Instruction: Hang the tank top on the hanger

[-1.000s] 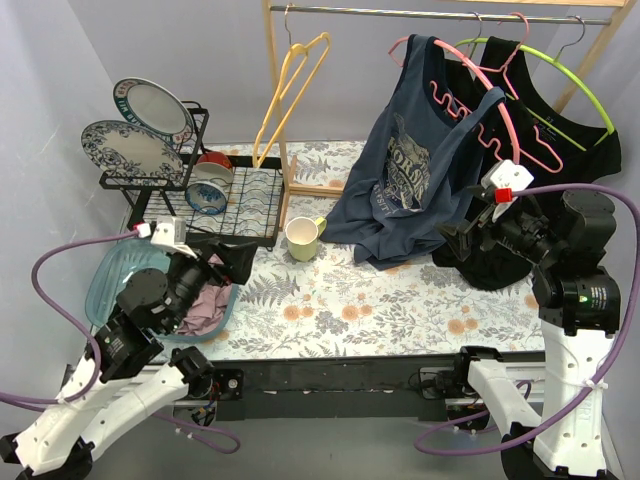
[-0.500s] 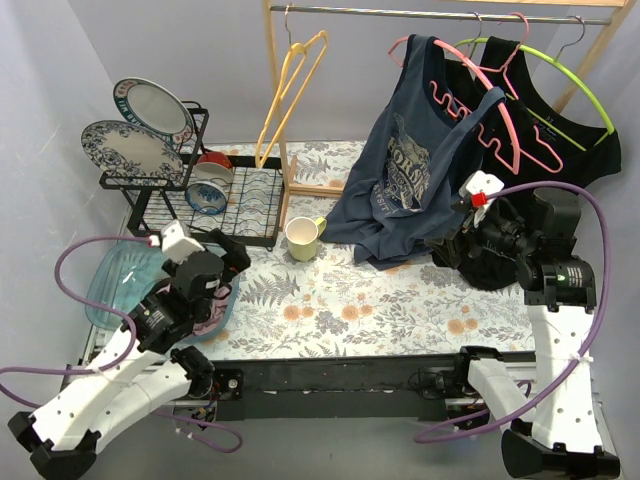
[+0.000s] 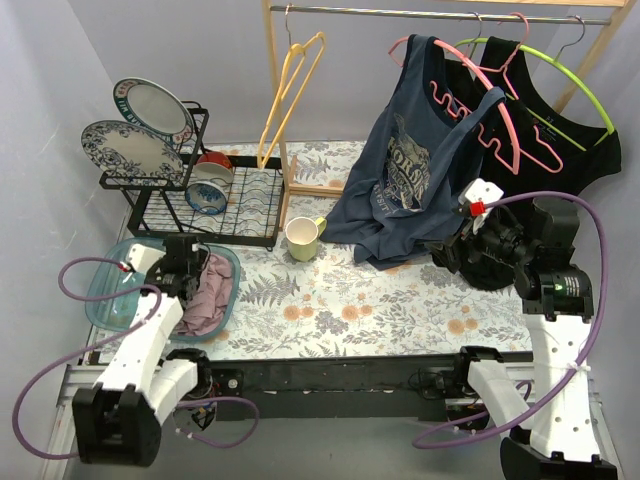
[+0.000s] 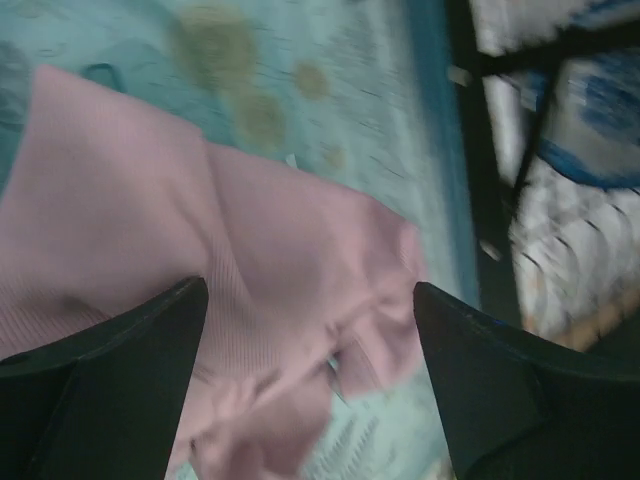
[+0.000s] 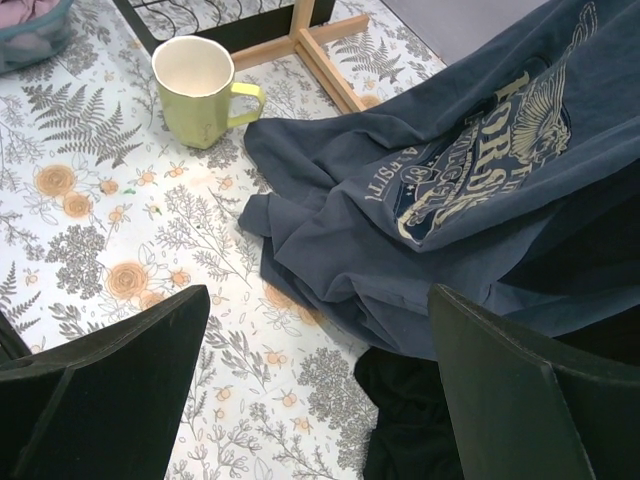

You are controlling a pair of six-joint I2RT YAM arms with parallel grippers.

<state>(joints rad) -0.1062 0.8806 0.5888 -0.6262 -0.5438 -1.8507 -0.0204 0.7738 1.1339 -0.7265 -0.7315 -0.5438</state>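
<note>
Tank top (image 3: pixel 207 300) lies bunched up in teal tub (image 3: pixel 105 290) at front-left of surface (image 3: pixel 400 300), on tub's right side. Not picked up yet. Hanger (image 3: pixel 292 90) hangs bare on rail (image 3: pixel 440 14) at back, nothing on it, well apart from tank top.

L hand (image 4: pixel 305 295): fingers apart, over the pink fabric. L wrist view is blurry, so can't tell if tips touch the cloth, but nothing is clamped. Fabric sits between and below the two fingers.

R hand (image 5: pixel 318 300): fingers apart, holding nothing, above surface on right side. It looks down at navy top (image 5: pixel 450 180) spilling onto the surface, w/ mug (image 5: pixel 195 85) further off. Not near hanger.

Progress, my read: basically 0% done, at the pre-grasp stage. Left to do:
- close on tank top, ideally near a strap or the neck, which can't be made out in the crumple
- lift it out of tub
- bring it to hanger
- get hanger arms thru neck and under both straps
- let go so it hangs

Prob needs both hands, one to steady hanger and one to feed fabric. R hand has no part in that yet.
</note>
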